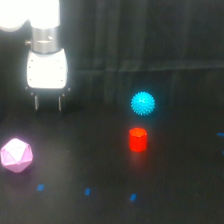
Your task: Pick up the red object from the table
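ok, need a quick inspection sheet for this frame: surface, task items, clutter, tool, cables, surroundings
Surface: dark table, flat, with a few small blue marks toward the near edge.
Job's things: red object, a stubby cylinder standing upright, untouched, right of centre in the exterior view.
Clutter: cyan spiky ball just behind the red object with a small gap between them; pink polyhedron at the exterior view's left edge.
Tool: tool up at the exterior view's left, fingers apart, holding nothing, far from the red object.
Cables: nothing seen.
Surroundings: dark curtain-like backdrop; image is blurry, fine detail not readable.
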### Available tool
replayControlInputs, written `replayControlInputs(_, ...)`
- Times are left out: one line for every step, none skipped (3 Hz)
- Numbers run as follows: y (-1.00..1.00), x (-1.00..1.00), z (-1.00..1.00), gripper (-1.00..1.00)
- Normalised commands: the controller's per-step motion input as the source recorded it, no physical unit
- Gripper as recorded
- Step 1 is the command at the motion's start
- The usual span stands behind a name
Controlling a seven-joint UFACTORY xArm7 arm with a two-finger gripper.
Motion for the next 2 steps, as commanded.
replayControlInputs(-0.73,1.0,-0.66,1.0)
replayControlInputs(-0.26,1.0,-0.53,0.98)
